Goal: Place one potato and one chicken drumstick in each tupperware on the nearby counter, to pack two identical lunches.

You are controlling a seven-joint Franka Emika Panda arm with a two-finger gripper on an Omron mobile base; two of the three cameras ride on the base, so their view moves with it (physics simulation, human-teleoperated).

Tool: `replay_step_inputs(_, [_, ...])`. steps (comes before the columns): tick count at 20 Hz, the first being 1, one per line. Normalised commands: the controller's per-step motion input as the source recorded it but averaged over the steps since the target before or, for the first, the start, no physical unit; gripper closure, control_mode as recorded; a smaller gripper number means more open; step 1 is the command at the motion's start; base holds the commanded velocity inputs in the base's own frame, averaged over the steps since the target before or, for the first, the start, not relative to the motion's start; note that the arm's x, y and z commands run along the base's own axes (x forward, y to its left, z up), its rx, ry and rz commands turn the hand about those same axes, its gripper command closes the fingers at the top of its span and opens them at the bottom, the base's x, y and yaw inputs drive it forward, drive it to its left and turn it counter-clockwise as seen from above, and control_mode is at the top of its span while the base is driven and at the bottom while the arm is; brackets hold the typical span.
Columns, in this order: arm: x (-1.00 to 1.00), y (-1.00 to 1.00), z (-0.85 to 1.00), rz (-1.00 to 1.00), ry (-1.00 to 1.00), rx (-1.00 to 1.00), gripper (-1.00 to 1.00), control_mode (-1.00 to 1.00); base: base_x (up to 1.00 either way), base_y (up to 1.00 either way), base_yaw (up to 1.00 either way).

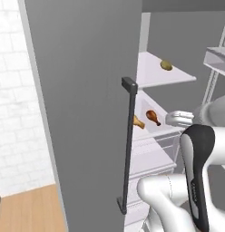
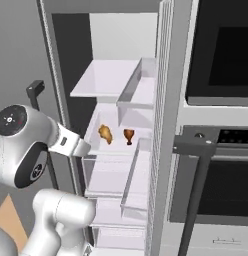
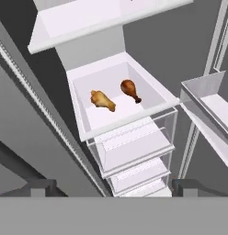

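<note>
Two chicken drumsticks lie side by side on a white shelf [image 3: 148, 98] of the open fridge: a yellower drumstick [image 3: 103, 100] [image 1: 138, 121] [image 2: 105, 133] and a darker reddish-brown drumstick [image 3: 130, 89] [image 1: 153, 117] [image 2: 128, 135]. One shelf higher sits a yellowish-green potato [image 1: 166, 65]. My gripper [image 3: 113, 187] is open and holds nothing; it hangs in front of the fridge, short of the drumstick shelf and pointing at it. The tupperware and the counter are out of view.
The grey fridge door [image 1: 82, 113] stands open on the left, with a dark vertical handle [image 1: 128, 145]. Door bins [image 3: 212, 98] jut out on the right. Clear drawers [image 3: 134, 147] sit under the drumstick shelf. A black wall oven [image 2: 221, 50] and its handle [image 2: 196, 145] stand further right.
</note>
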Motion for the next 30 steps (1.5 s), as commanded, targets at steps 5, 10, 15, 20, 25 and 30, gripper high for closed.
replay_step_inputs(5, [0.00, 0.00, 0.00, 0.00, 0.00, 0.00, -1.00, 1.00, 0.59, -0.32, -0.13])
replay_step_inputs(10, [0.00, 0.00, 0.00, 0.00, 0.00, 0.00, -1.00, 1.00, 0.57, 0.02, -0.07])
replay_step_inputs(15, [0.56, 0.00, 0.00, -0.03, 0.19, -0.01, -1.00, -1.00, 0.00, 0.00, 0.00])
replay_step_inputs(20, [0.62, 0.00, -0.20, 0.00, 0.14, -0.13, -1.00, -1.00, 0.00, 0.00, 0.00])
replay_step_inputs(25, [0.61, -0.08, -0.40, 0.13, 0.10, -0.06, -1.00, -1.00, 0.00, 0.00, 0.00])
replay_step_inputs(30, [0.18, -0.26, -0.26, 0.29, 0.07, -0.01, -1.00, -1.00, 0.00, 0.00, 0.00])
